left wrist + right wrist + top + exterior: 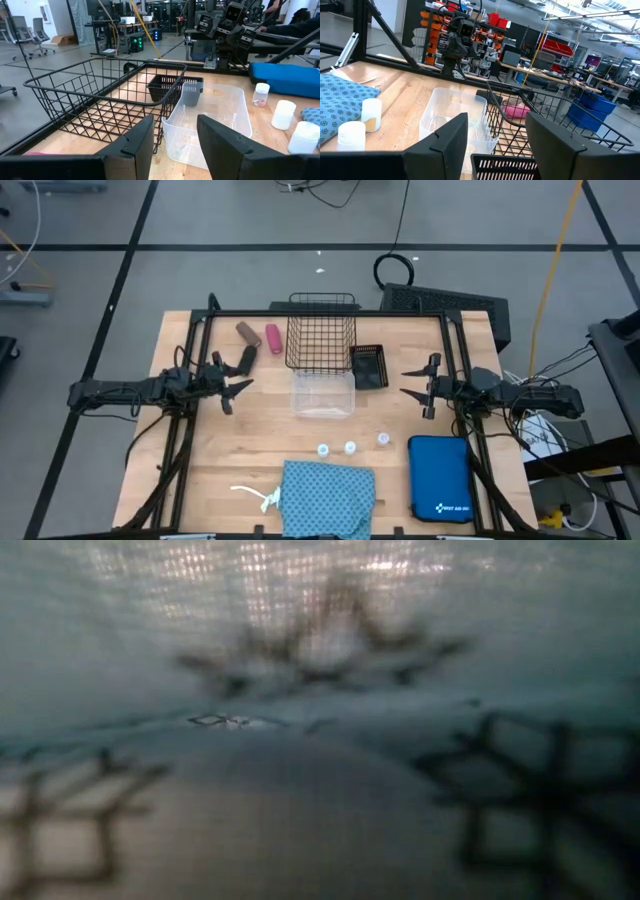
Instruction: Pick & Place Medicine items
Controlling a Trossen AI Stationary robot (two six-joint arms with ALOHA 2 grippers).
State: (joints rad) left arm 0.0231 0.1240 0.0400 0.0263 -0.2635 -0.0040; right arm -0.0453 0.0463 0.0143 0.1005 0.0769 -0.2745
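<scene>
Inventory, nothing yet picked: our left gripper [232,375] and right gripper [412,385] hover spread, empty, flanking the clear tub [323,393]. Brown roll, black roll and pink roll [273,338] beside wire basket [321,330]; vials [350,447], teal cloth [328,498] and first aid kit at front edge, within reach

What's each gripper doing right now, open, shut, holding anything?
Left gripper: open, empty, beside the wire basket.
Right gripper: open, empty.

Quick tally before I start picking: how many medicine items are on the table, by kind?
Rolls: 3, brown roll, black roll and pink roll
Vials: 3
Teal cloth: 1
First aid kit: 1
Total: 8
</scene>
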